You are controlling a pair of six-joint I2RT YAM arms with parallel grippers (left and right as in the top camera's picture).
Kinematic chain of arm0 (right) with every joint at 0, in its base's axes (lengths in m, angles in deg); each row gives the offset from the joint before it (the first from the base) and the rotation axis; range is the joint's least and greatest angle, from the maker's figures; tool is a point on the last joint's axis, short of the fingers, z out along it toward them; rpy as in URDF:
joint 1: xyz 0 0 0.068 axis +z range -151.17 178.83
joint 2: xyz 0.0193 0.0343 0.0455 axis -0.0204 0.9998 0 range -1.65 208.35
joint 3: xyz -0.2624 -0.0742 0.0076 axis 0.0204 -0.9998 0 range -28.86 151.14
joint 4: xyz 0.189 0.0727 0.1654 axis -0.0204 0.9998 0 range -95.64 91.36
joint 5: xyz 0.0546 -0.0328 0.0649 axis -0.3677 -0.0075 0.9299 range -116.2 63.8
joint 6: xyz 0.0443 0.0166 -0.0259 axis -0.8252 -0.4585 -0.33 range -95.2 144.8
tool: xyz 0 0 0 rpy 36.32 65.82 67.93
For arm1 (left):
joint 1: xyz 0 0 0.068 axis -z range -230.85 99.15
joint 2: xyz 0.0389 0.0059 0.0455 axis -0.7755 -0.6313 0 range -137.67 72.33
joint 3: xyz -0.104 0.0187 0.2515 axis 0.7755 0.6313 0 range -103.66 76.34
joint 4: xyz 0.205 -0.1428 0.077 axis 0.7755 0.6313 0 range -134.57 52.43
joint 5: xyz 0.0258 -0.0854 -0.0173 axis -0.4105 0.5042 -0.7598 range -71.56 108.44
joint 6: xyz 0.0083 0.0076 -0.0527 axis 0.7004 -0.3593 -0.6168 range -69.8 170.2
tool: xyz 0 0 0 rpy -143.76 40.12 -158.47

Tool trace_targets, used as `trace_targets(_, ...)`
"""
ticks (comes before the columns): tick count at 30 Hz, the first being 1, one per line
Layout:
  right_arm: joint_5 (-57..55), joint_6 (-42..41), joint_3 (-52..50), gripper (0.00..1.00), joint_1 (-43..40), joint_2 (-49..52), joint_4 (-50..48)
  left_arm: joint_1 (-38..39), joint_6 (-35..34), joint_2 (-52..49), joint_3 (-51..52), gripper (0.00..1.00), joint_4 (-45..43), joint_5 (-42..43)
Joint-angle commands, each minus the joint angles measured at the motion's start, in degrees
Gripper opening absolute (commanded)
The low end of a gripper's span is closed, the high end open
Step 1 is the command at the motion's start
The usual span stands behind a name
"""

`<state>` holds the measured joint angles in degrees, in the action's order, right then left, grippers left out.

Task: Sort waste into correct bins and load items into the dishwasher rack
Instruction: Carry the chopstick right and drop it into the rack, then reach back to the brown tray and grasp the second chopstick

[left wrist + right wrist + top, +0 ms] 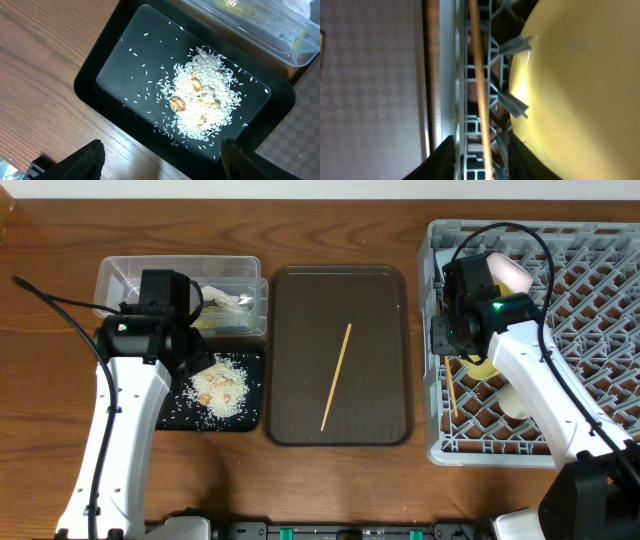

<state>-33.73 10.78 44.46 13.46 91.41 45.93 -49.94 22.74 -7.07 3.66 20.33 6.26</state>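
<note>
I am reading the right gripper (482, 152) jaws as apart, straddling a chopstick (479, 75) lying in the rack (462, 125) beside the yellow plate (580, 90), frame centre. I am planning a straight lift, no dragging. The left gripper (162, 157) is hanging wide, empty, over the black tray (85, 90).

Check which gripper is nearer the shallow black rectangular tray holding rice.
Left. The left gripper hovers above the black tray; the right gripper is over the grey plastic rack.

The white-and-black left arm (125, 400) extends forward, with the left gripper (162, 146) pointing down and its jaws wide apart. The matching right arm (540, 390) extends forward, with the right gripper (481, 142) pointing down and its jaws slightly parted.
</note>
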Motion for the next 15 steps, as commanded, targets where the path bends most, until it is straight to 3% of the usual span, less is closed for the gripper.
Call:
trace_targets(1,2.19,1.46,3.34,0.36,0.37,-0.31,-1.60,-0.24,-0.92,0.42,-0.50,0.77,0.20,-0.26)
trace_targets(7,15.10,1.44,4.66,0.41,5.20,-0.33,-10.49,-0.24,-0.94,0.42,-0.50,0.77,0.20,-0.26)
trace_targets(10,14.97,0.79,4.57,0.47,9.77,0.57,-14.14,-0.24,-0.94,0.42,-0.50,0.77,0.22,-0.26)
trace_targets(15,9.31,-2.08,4.57,0.48,17.16,5.49,-16.26,-0.24,-0.94,0.42,-0.50,0.77,0.20,-0.26)
